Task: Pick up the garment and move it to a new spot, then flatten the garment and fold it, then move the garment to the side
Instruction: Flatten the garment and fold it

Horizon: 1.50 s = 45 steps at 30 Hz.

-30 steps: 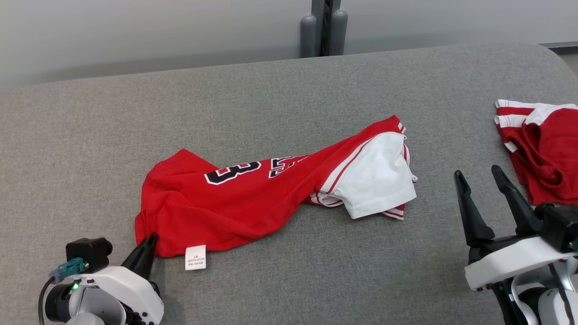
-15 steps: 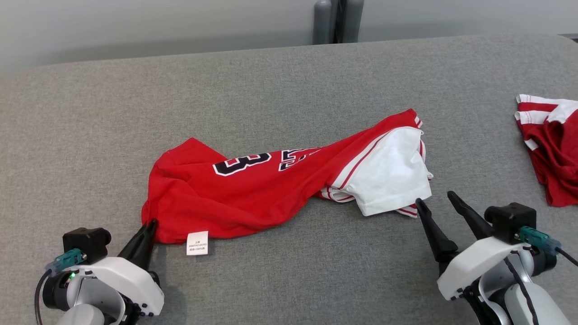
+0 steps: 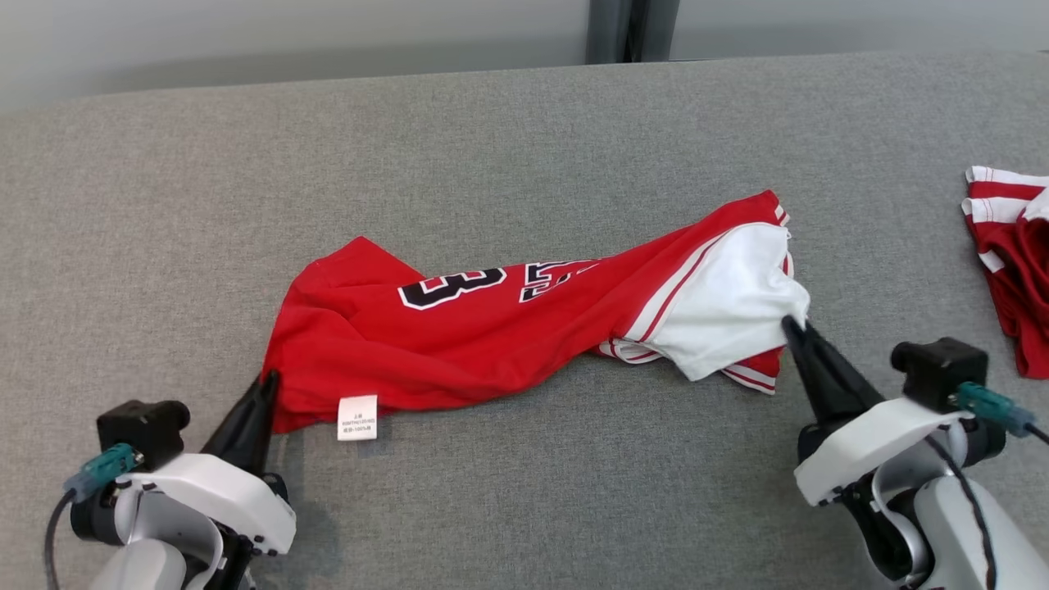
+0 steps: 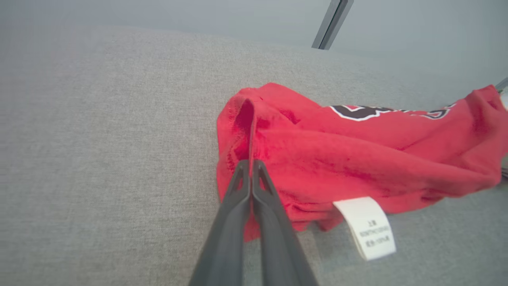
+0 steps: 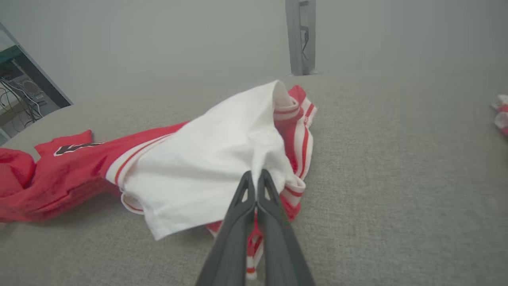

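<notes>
1. The jersey (image 3: 492, 344) is lying crumpled in a long band across the middle of the grey surface (image 3: 524, 131), running from the near left toward the right.
2. Its red body is showing black numerals edged in white. Its right end is showing a white panel (image 3: 729, 303) with red-and-white striped trim.
3. The left gripper (image 3: 266, 383) is sitting at the jersey's near-left corner, its jaws clenched together on the red hem. In the left wrist view a ridge of red cloth is standing up just past the tips.
4. The right gripper (image 3: 793, 329) is reaching to the white panel's right edge, its jaws pressed together and pinching a fold of the white cloth. In the right wrist view the cloth is bunching where the tips are meeting it.
5. A white label (image 3: 357, 417) is hanging out of the near hem and lying flat on the surface, just right of the left gripper.
6. A second red garment (image 3: 1012, 262) with white stripes is lying at the right edge of the head view, well apart from the jersey.
7. A dark post (image 3: 627, 29) is standing behind the surface's far edge.
</notes>
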Tool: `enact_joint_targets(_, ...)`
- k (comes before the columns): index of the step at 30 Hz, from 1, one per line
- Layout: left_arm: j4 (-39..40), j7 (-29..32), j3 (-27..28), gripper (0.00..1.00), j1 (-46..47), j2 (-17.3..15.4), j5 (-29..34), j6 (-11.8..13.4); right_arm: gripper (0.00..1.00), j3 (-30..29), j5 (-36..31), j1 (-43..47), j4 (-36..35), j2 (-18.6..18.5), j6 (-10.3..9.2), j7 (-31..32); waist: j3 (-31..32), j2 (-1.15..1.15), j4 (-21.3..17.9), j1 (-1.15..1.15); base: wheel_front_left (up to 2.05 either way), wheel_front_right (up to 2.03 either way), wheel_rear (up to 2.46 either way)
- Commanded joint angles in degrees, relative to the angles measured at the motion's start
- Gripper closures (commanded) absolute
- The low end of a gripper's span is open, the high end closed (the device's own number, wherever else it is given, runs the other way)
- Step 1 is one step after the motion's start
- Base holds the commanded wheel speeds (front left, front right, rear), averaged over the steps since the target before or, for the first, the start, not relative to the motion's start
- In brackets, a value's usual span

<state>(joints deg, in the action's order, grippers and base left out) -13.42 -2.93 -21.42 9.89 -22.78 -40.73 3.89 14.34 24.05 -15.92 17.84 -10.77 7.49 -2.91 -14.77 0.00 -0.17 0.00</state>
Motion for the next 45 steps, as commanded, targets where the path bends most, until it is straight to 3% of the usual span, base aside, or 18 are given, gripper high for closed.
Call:
enact_joint_targets(1, 1.9, -1.6, 1.1, 1.00, 1.3, -0.5, 0.0, 0.3, 1.00, -1.0, 0.9, -0.6, -1.6, -0.3, 0.01, -1.4, 0.1, 0.00, -0.1, 0.00, 0.00, 0.00, 0.00)
enact_joint_targets(13, 18.5, -4.0, 6.5, 1.00, 3.5, -3.9, 1.6, 4.6, 1.00, -8.3, 2.3, -5.4, -19.8, -1.3, 0.01, -6.2, 1.5, 0.00, -0.7, 0.00, 0.00, 0.00, 0.00)
enact_joint_targets(21, 30.7, -3.2, 11.1, 1.00, 8.8, -7.0, 3.4, 8.2, 1.00, -13.0, 1.2, -13.3, -31.3, -1.0, 0.01, -3.0, 2.2, 0.00, -0.2, 0.00, 0.00, 0.00, 0.00)
enact_joint_targets(29, 37.3, -1.2, 13.0, 1.00, 12.8, -9.4, 4.8, 9.8, 1.00, -15.0, 1.9, -17.7, -37.6, 0.6, 0.01, 1.9, 2.4, 0.00, 0.2, 0.00, 0.00, 0.00, 0.00)
enact_joint_targets(36, 34.7, 0.3, 11.1, 1.00, 18.5, -10.0, 4.3, 7.0, 1.00, -13.7, 4.5, -21.4, -33.1, 0.6, 0.01, 4.9, 0.3, 0.00, 0.1, 0.00, 0.00, 0.00, 0.00)
enact_joint_targets(45, 13.5, 3.1, 4.8, 1.00, 42.3, -7.4, 4.8, -1.8, 1.00, -11.3, 7.5, -42.6, -9.4, -2.2, 0.01, 3.0, -4.7, 0.00, 1.3, 0.00, 0.00, 0.00, 0.00)
